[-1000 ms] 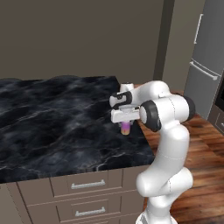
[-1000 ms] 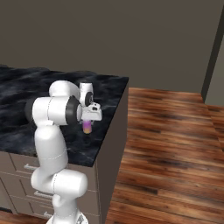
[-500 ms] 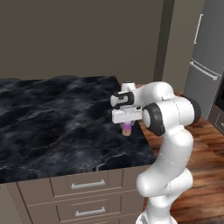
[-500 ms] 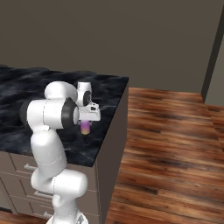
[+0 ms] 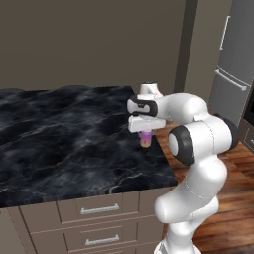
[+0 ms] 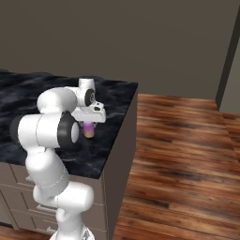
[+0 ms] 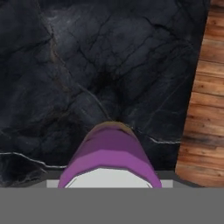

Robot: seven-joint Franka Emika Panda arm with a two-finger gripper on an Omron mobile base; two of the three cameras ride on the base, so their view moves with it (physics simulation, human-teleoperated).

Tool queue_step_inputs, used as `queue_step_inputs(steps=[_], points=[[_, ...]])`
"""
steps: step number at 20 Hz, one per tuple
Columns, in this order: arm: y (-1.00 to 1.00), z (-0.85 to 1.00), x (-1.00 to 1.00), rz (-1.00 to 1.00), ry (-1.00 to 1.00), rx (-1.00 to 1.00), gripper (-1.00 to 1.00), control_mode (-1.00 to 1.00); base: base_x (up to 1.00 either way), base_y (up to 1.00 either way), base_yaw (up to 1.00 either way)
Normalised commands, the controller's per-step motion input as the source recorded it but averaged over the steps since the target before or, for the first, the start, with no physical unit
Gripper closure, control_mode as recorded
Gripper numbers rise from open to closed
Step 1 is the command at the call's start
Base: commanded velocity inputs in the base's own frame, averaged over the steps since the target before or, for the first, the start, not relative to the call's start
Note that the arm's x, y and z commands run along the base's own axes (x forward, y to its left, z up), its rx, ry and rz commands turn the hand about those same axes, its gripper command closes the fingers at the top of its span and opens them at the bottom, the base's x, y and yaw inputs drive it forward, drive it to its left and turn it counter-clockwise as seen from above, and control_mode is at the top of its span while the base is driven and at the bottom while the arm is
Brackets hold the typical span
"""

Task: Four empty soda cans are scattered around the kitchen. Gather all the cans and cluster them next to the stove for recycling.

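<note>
1. Up close in the hand view: purple soda can (image 7: 109, 155) right under the camera, silver top nearest, orange base pointing down at the black marble counter (image 7: 65, 65).
2. Gripper (image 5: 145, 135) clamped on that can, pointing straight down. Can (image 6: 88, 129) hanging upright under the white hand, looks lifted just clear of the counter (image 5: 59, 139), near its right-hand edge.
3. Below the counter front: grey drawers (image 5: 99, 211) with silver handles.
4. Off the counter's end: wood floor (image 6: 187, 154), also showing as a strip along the right of the hand view.
5. Further back: steel fridge (image 5: 233, 64) at the far right of the left base view, plain brown-grey wall (image 6: 140, 42) behind everything.
</note>
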Motion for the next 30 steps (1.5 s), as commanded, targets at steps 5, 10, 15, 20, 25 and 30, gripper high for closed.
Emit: queue_step_inputs(steps=[5, 10, 15, 20, 25, 30], points=[[-0.01, 0.47, -0.36, -0.02, 0.02, 0.0, 1.0, -1.0, 0.0, 0.0, 0.0], [-0.02, 0.27, -0.44, -0.01, 0.01, 0.0, 1.0, -1.0, 0.0, 0.0, 0.0], [-0.08, 0.2, -0.44, -0.01, 0.0, 0.0, 1.0, -1.0, 0.0, 0.0, 0.0], [-0.11, 0.18, -0.41, 0.0, 0.0, 0.0, 1.0, -1.0, 0.0, 0.0, 0.0], [-0.09, 0.11, -0.46, -0.01, 0.0, 0.0, 1.0, -1.0, 0.0, 0.0, 0.0], [-0.02, 0.07, -0.36, 0.0, 0.0, 0.0, 1.0, -1.0, 0.0, 0.0, 0.0]])
